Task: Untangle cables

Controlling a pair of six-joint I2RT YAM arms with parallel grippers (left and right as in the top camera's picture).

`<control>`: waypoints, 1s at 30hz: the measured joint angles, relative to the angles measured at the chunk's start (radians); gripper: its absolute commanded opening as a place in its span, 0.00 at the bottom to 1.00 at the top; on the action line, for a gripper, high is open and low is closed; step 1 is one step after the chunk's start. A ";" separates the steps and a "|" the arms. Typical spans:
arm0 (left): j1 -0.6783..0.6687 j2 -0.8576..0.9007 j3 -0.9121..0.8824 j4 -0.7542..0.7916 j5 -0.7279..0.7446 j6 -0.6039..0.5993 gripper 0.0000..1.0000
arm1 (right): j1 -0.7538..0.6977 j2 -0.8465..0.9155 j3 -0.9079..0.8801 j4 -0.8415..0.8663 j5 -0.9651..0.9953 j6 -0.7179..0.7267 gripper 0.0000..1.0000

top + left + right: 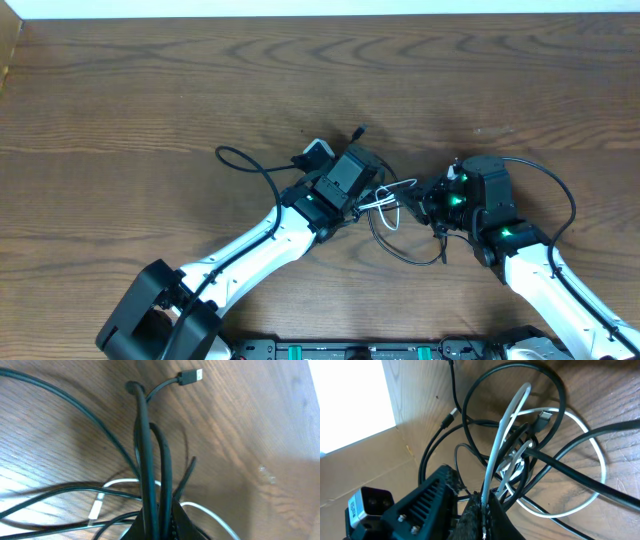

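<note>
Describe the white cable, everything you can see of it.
The white cable is thin, smooth and flexible, with a plastic look. It hangs in loose loops above the wooden table between the two arms, tangled with the black cables, which cross over and under it. One strand runs straight up out of the tangle into the right gripper, which is shut on it. What looks like its small white plug end hangs above the wood.
</note>
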 measured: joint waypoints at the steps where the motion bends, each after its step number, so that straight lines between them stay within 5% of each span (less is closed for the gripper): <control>1: 0.000 0.000 0.000 -0.007 -0.003 0.014 0.08 | -0.002 0.000 0.000 0.005 0.000 -0.007 0.01; 8: 0.000 0.000 0.001 -0.091 -0.031 0.160 0.08 | -0.071 -0.004 -0.009 0.230 -0.027 -0.153 0.01; 20: 0.000 0.000 0.001 -0.150 -0.045 0.281 0.08 | -0.449 -0.078 -0.006 0.731 -0.279 -0.222 0.06; 24: 0.000 0.000 0.001 -0.138 -0.045 0.272 0.08 | -0.462 -0.085 0.002 0.584 -0.424 -0.214 0.18; 30: 0.000 0.000 0.001 -0.132 -0.046 0.155 0.08 | -0.390 -0.084 0.002 0.112 -0.521 -0.238 0.24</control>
